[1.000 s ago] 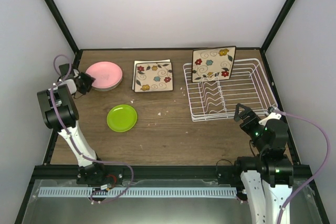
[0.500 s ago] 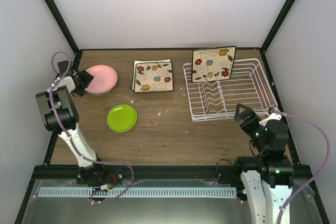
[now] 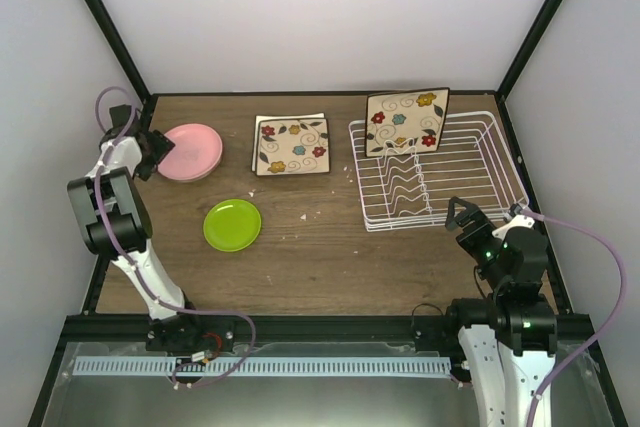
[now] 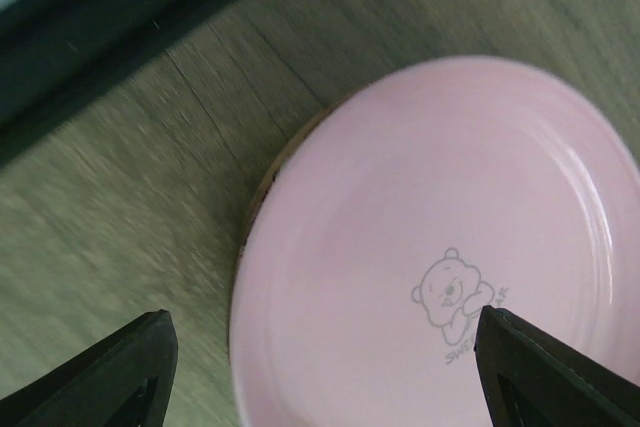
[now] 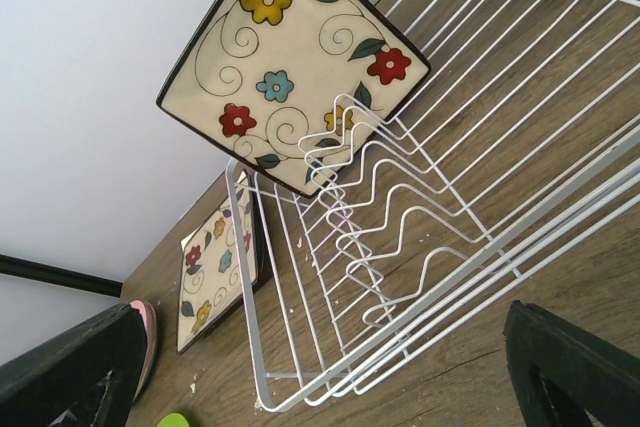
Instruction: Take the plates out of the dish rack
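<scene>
your left gripper [image 3: 150, 152] sits at the left rim of the round pink plate [image 3: 193, 149], upper left of the top view. in the left wrist view its two fingers [image 4: 110, 387] stand wide apart in the bottom corners with nothing clamped. the pink plate lies flat on the brown wooden table [image 3: 330, 257] just ahead of them, bear print up. a darker rim shows under the plate's left edge; can't tell what it is.

your right gripper [image 3: 463, 215] hovers at lower right, just off the near edge of the white wire dish rack [image 3: 470, 172]. its jaws are spread wide and hold nothing.

one square cream plate with coloured flowers [image 3: 405, 121] stands tilted in the wavy dividers at the rack's upper-left corner.

a second square cream flowered plate [image 3: 291, 145] lies flat at top centre, between the pink plate and the rack. the small round lime-green plate [image 3: 232, 224] lies flat left of centre, below the pink one and apart from it.
</scene>
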{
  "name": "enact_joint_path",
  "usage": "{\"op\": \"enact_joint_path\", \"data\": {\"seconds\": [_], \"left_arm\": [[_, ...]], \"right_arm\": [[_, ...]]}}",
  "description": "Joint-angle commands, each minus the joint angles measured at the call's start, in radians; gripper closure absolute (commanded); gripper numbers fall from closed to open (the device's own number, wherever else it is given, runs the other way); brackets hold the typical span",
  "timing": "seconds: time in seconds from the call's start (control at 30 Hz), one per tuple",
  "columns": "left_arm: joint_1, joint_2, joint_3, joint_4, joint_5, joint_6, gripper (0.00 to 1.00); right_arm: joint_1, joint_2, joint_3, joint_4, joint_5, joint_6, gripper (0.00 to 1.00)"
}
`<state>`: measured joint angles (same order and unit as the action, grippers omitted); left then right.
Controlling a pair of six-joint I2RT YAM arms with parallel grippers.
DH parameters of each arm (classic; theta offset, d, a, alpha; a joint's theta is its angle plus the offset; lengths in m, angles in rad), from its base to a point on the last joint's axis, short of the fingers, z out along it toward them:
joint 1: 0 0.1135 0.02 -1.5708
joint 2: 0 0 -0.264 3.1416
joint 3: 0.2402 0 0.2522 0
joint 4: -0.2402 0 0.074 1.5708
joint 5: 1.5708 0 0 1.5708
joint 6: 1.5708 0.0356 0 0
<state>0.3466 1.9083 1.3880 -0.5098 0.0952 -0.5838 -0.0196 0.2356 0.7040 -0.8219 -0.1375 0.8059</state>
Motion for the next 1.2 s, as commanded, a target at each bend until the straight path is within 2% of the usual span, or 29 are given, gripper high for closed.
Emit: {"op": "enact_joint_path", "data": {"seconds": [0.0,0.17,0.27,0.33,0.4,0.43,0.47,0.53,0.6,0.73,0.93,1.17], "left_arm": [[-0.028,-0.104,0.076,-0.043,-0.211,0.044,0.16],[-0.09,-0.17,0.173,-0.052,-0.322,-0.01,0.17],[-0.191,-0.193,0.221,0.112,-0.253,0.03,0.17],[-0.287,-0.17,0.262,0.271,-0.099,0.116,0.17],[-0.371,-0.098,0.338,0.391,0.155,0.173,0.17],[-0.405,-0.043,0.387,0.442,0.326,0.179,0.17],[-0.441,0.018,0.451,0.457,0.447,0.182,0.17],[-0.513,0.114,0.563,0.447,0.57,0.232,0.18],[-0.58,0.169,0.608,0.432,0.602,0.308,0.19],[-0.671,0.253,0.628,0.456,0.677,0.343,0.24],[-0.749,0.319,0.632,0.47,0.626,0.474,0.29],[-0.804,0.399,0.733,0.444,0.589,0.544,0.38]], "right_arm": [[0.008,-0.004,-0.001,0.011,-0.004,0.003,0.0],[0.009,0.005,-0.005,0.026,-0.008,-0.002,0.0],[0.009,0.019,-0.002,0.034,-0.011,-0.01,0.0],[0.009,0.025,0.0,0.042,-0.015,-0.015,0.0],[0.008,0.026,0.001,0.046,-0.022,-0.016,0.0],[0.008,0.026,0.002,0.045,-0.026,-0.016,0.0],[0.008,0.025,0.003,0.044,-0.028,-0.016,0.0],[0.008,0.019,0.011,0.033,-0.029,-0.017,0.0],[0.009,0.01,0.021,0.012,-0.025,-0.019,0.0],[0.009,-0.011,0.051,-0.035,-0.01,-0.027,0.0],[0.009,-0.028,0.088,-0.099,0.006,-0.041,0.0],[0.008,-0.028,0.101,-0.129,-0.013,-0.048,0.0]]}}
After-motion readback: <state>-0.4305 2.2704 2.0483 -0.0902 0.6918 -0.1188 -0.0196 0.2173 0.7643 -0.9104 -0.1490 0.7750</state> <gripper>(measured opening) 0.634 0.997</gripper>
